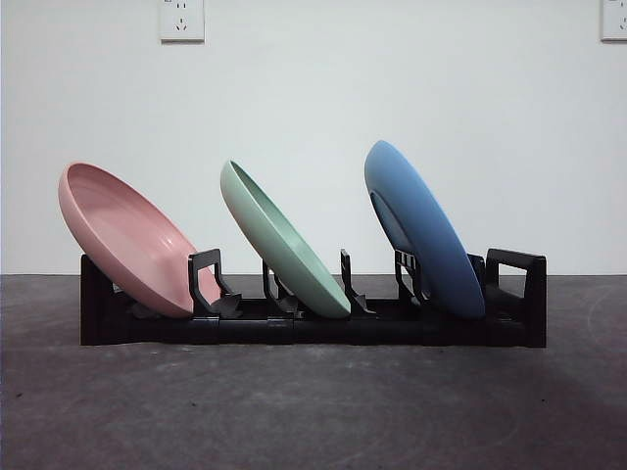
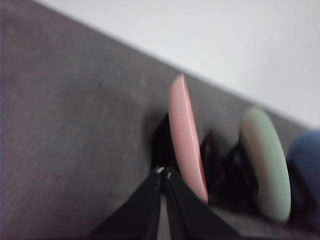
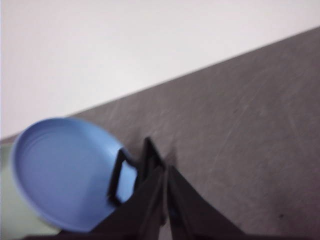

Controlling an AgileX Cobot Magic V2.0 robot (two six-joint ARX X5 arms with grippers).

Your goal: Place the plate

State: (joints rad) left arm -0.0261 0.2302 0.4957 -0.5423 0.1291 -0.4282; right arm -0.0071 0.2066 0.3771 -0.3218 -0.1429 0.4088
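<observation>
- On the dark grey table (image 1: 313, 411), against a plain white wall (image 1: 313, 108) with two sockets high up, sits a long black plastic dish rack (image 1: 313, 318) running across the front view.
- Three round plastic plates stand tilted in the rack, all leaning the same way and apart from each other: pink plate (image 1: 127, 240) at one end, pale green plate (image 1: 284, 240) in the middle, blue plate (image 1: 423, 230) near the other end.
- Each plate's lower edge sits down in a slot between the black prongs; none lies flat and none is on the table.
- Left gripper (image 2: 164, 172) is out of the front view. In the left wrist view its jaws are pinched together, tips nearly touching, holding nothing; it hangs just beside the pink plate (image 2: 186, 135), off its rim.
- Right gripper (image 3: 165, 172) is also out of the front view. Its jaws are closed with nothing between them, near the rack's end handle (image 3: 120, 182) by the blue plate (image 3: 65, 172).
- Both wrist views are blurred; fine contact can't be confirmed.
- Step judged: placing looks finished, since every plate visible is racked and no plate is in a jaw. Can't tell which plate the task sentence means.
- Next move, as a guess: keep both arms clear of the rims and lift away to rest; a closed jaw brushing the pink or blue rim could tip a plate out of its slot.
</observation>
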